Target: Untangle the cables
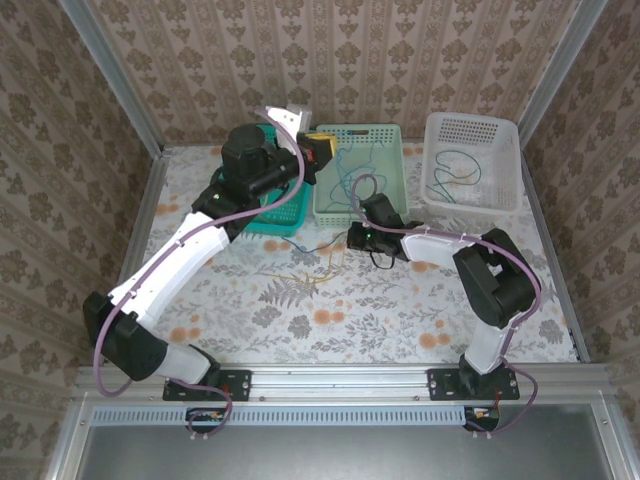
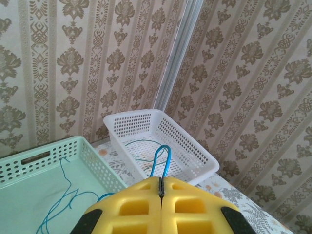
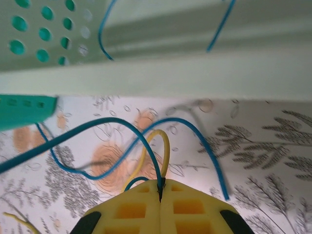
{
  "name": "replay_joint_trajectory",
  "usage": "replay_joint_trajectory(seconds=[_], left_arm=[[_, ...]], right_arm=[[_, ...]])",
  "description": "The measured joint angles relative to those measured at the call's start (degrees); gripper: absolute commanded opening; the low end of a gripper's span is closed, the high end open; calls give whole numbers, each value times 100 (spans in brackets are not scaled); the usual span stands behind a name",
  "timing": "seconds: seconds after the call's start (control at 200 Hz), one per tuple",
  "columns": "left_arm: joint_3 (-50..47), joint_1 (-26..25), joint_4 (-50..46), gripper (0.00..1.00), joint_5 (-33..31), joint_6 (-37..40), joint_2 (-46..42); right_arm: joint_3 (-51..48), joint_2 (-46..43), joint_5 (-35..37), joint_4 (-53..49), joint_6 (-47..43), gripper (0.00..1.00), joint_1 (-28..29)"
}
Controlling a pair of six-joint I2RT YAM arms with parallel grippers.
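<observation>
Soft, even light falls from above. The bench (image 1: 300,310) is bright, with faint, diffuse shadows under the arms, and the white basket (image 1: 470,190) looks nearly washed out. In the left wrist view the wallpaper is sharp and the left hand (image 2: 160,184) at the lens slightly soft. In the right wrist view the green basket (image 3: 195,73) is blurred, and the cables (image 3: 167,151) cast grey shadows.
</observation>
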Motion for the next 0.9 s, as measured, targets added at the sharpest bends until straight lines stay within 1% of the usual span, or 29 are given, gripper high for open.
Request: replay_joint_trajectory(seconds=[0.05, 0.095, 0.28, 0.385, 0.48, 0.68, 0.765, 0.9], left_arm=[[-24, 26, 0, 0, -15, -2, -26], [-44, 57, -2, 0, -37, 0, -37], [-127, 127, -59, 0, -125, 0, -55], [-219, 129, -144, 0, -168, 0, -87], [-271, 129, -201, 0, -168, 0, -125], [-273, 129, -221, 0, -170, 0, -142], [-286, 129, -219, 0, -186, 0, -142], [-367, 136, -221, 0, -190, 0, -144]], right_arm=[[-2, -39, 37, -142, -68, 8, 0], [-7, -107, 92, -264, -142, 15, 0], [-9, -476, 225, -752, -426, 19, 0], [-9, -579, 284, -876, -522, 15, -17], [-9, -581, 280, -942, -542, 17, -17], [-9, -581, 282, -1099, -640, 17, -28], [-7, -581, 286, -1220, -693, 12, -28], [2, -581, 304, -1392, -820, 2, -35]])
